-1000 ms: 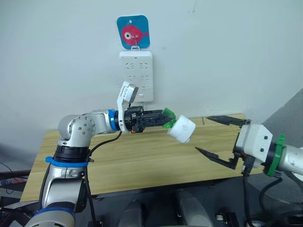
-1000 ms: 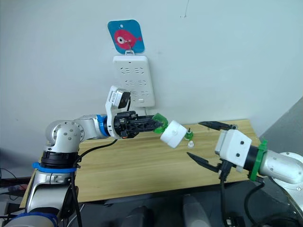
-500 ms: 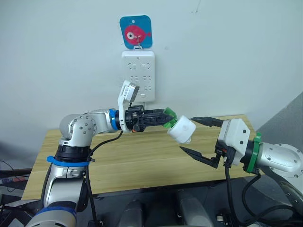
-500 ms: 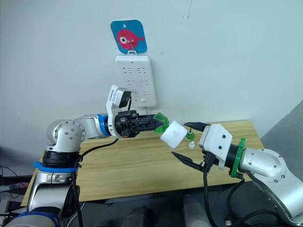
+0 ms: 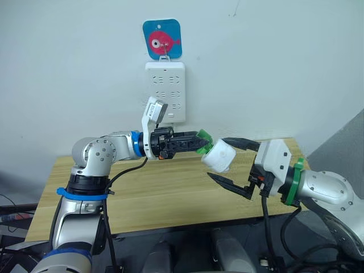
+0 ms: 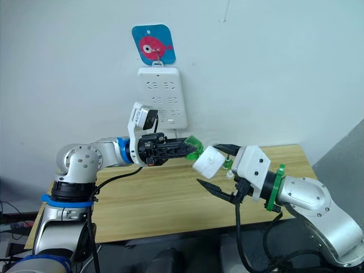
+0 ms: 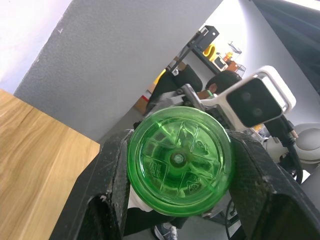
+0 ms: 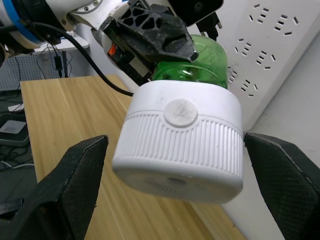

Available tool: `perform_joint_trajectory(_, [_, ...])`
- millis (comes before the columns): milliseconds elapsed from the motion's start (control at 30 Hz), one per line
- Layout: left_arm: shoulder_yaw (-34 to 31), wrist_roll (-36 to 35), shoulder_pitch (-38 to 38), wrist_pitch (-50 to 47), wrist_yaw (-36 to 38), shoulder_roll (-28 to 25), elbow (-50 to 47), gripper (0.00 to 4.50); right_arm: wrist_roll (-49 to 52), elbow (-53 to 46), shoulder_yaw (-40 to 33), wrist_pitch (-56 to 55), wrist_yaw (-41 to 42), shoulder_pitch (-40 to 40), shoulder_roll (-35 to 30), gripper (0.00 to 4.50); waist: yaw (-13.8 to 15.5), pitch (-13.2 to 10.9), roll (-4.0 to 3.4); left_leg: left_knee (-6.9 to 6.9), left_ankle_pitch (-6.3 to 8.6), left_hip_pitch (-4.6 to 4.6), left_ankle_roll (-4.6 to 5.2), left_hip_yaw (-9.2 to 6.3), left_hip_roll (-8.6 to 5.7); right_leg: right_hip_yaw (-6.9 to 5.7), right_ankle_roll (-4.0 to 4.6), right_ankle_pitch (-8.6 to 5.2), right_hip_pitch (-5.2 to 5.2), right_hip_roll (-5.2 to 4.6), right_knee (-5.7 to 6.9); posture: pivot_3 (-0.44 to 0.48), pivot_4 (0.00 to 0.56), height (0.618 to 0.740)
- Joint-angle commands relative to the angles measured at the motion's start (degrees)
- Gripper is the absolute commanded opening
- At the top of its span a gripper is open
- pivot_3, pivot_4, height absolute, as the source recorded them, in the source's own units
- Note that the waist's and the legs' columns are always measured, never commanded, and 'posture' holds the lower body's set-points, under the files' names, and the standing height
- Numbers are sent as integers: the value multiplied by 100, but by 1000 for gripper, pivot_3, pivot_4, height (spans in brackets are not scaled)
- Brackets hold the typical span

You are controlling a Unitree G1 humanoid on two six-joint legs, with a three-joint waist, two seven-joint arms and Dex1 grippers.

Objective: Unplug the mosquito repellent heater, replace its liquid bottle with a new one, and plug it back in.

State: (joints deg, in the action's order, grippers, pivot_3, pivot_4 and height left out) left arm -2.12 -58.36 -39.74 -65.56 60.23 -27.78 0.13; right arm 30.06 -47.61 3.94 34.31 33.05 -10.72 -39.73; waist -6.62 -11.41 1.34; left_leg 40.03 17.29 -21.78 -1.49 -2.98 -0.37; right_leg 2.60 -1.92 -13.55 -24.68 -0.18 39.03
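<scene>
The left gripper (image 5: 200, 142) is clamped on the green liquid bottle (image 8: 202, 62), holding it out level above the wooden table (image 5: 170, 193). The white mosquito repellent heater (image 5: 219, 157) sits on the bottle's far end, just beyond the fingertips. The right gripper (image 5: 228, 165) has its fingers spread wide, one above and one below the heater, not touching. A white power strip (image 5: 165, 91) hangs on the wall behind the left gripper.
</scene>
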Motion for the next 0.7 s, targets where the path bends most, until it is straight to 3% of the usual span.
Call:
perform_joint_trajectory(33, [-77, -91, -92, 44, 41, 25, -206, 2341, -84, -21, 84, -19, -55, -201, 102, 3962, 0, 1, 0, 0, 0, 0, 0, 1, 0, 0, 0, 0, 0, 0, 0, -205, 131, 730])
perform_joint_trajectory(133, [-103, -113, -74, 21, 5, 37, -241, 2332, -115, 5, 108, -25, -20, -229, 124, 3030, 2, 3, 1, 0, 0, 0, 0, -1, 0, 0, 0, 0, 0, 0, 0, -203, 132, 730])
perform_joint_trajectory(400, [-129, -62, -21, -24, -201, 12, -297, 2327, -260, 35, 80, -130, 103, -261, 88, 2969, 2, 4, 2, 0, 0, 0, 0, -2, 0, -1, 0, 0, 0, -1, 0, -204, 135, 730])
perform_joint_trajectory(633, [301, 496, -130, 397, 590, -675, -306, 4483, -324, 154, -131, -212, 354, -259, -132, 2969, -3, 4, 1, -1, 0, 1, 0, -1, 1, -2, 0, 0, 0, 1, 1, -207, 137, 730])
perform_joint_trajectory(700, [573, 683, -197, 547, 1105, -999, -362, 4500, -334, 220, -174, -259, 526, -281, -279, 2969, -3, 4, 1, -2, 0, 2, 0, 0, 0, -2, 0, 0, 0, 1, 0, -207, 137, 730])
